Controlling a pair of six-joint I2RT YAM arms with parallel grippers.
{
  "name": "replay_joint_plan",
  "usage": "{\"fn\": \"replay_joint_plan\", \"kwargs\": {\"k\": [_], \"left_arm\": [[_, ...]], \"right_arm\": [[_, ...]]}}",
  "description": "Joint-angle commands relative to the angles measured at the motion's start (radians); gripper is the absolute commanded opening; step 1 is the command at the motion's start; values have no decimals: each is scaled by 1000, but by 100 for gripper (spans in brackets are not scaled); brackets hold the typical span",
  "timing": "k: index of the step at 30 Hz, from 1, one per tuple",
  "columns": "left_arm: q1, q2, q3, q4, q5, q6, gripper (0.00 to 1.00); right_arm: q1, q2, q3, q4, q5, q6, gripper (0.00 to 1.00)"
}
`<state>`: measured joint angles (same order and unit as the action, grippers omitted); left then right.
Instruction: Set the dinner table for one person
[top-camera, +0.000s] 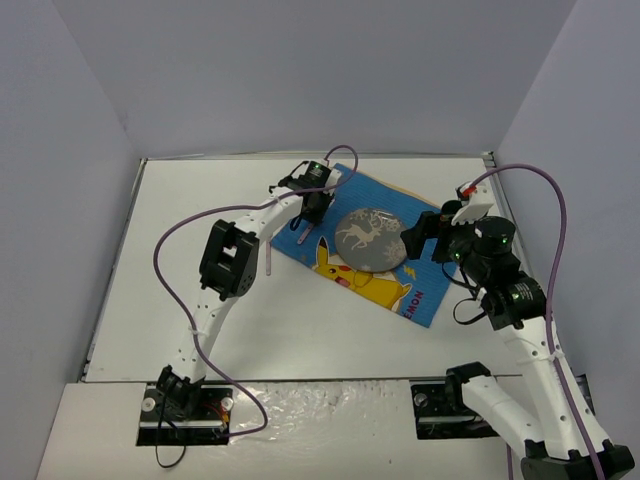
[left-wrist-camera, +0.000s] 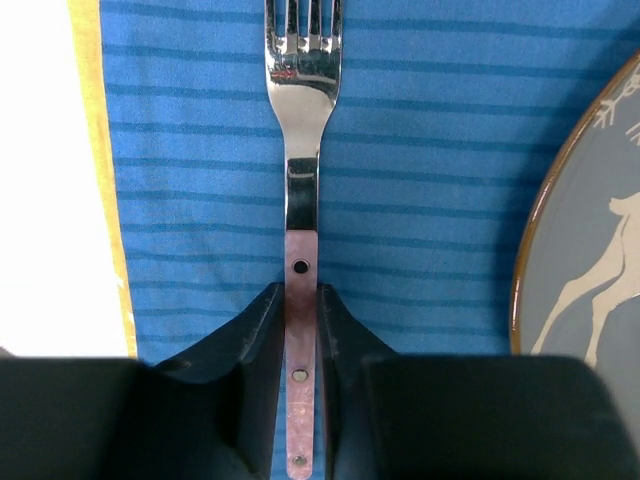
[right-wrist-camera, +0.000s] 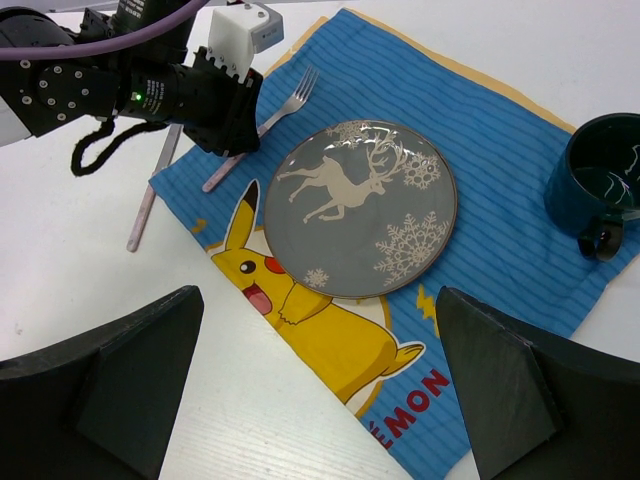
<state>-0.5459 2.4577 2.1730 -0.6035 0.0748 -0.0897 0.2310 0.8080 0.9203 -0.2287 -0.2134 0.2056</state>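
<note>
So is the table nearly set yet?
About halfway. Done: the reindeer plate sits on the Pikachu placemat, with the dark mug beside it. In hand: the left gripper clamps the fork beside the plate. Left: another pink-handled utensil lies on the dinner table, off the mat.

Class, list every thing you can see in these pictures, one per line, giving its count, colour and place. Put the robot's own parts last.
table: one, white, under everything
placemat: one, blue striped with a yellow cartoon, lying at an angle on the table
plate: one, grey with a white reindeer, on the middle of the placemat
mug: one, dark teal, near the placemat's edge, apart from the plate
fork: one, silver with a pinkish handle, over the placemat beside the plate
second utensil: one, pinkish handle, on the table beside the placemat; kind unclear
cables: two, purple, one looping along each arm
left pincer: one, black, shut on the fork's handle
right pincer: one, black, open, above the placemat
</note>
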Motion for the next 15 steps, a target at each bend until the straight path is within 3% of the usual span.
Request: {"fn": "replay_joint_plan", "kwargs": {"k": [1, 4, 7, 15], "left_arm": [[-6, -43, 54, -8, -33, -22, 32], [-6, -85, 49, -16, -59, -41, 46], [-7, -165, 35, -25, -86, -65, 52], [39, -415, -180, -31, -203, -210, 55]], "right_arm": [[8, -10, 31, 38, 11, -1, 99], [8, -10, 35, 37, 10, -9, 99], [8, -12, 37, 34, 5, -20, 99], [8, -19, 25, 32, -13, -32, 99]]}}
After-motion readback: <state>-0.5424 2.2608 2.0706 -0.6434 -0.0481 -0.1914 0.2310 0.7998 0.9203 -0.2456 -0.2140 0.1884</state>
